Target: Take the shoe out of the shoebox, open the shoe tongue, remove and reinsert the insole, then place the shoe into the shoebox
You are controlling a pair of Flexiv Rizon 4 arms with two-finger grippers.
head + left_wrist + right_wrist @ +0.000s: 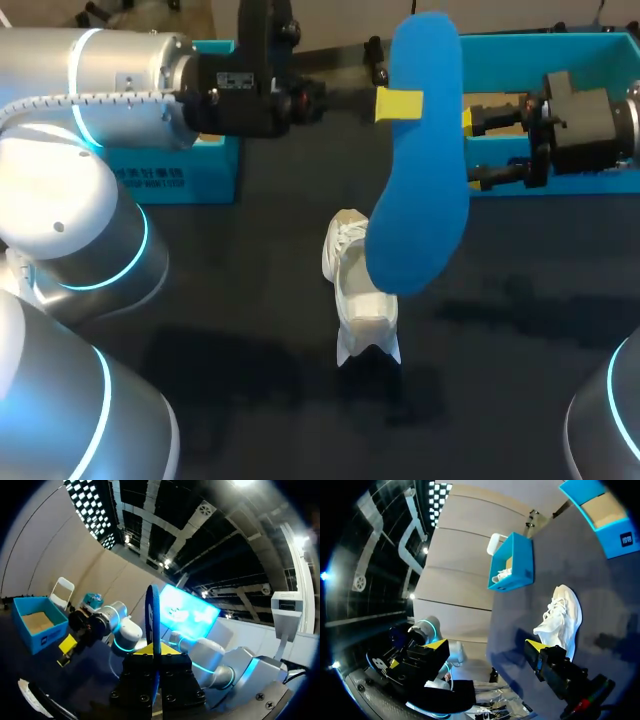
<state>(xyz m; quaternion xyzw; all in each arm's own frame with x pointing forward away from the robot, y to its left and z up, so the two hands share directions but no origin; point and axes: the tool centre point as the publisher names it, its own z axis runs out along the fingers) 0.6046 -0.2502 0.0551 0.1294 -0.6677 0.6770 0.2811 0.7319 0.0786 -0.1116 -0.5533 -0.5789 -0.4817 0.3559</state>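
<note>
Counter, dark and matte: carrying the shoebox and the shoe.

Shoebox, open-topped turquoise cardboard: sitting at the counter's far right, with brown lining showing inside.

Shoe, white laced mesh trainer: resting near the counter's middle, out of the box, with neither hand touching it. It is likely light, soft in the upper and stiffer at the heel and sole, so the heel collar is looking like the firmest place to grip.

Insole, bright blue foam: hanging in the air above the shoe, clear of it. It is probably very light, floppy and easily creased, so it is best pinched across its flat faces.

Left hand: pinching the insole between both yellow-tipped fingers, nearly closed.

Right hand: hovering near the insole with fingers spread wide, gripping nothing.
</note>
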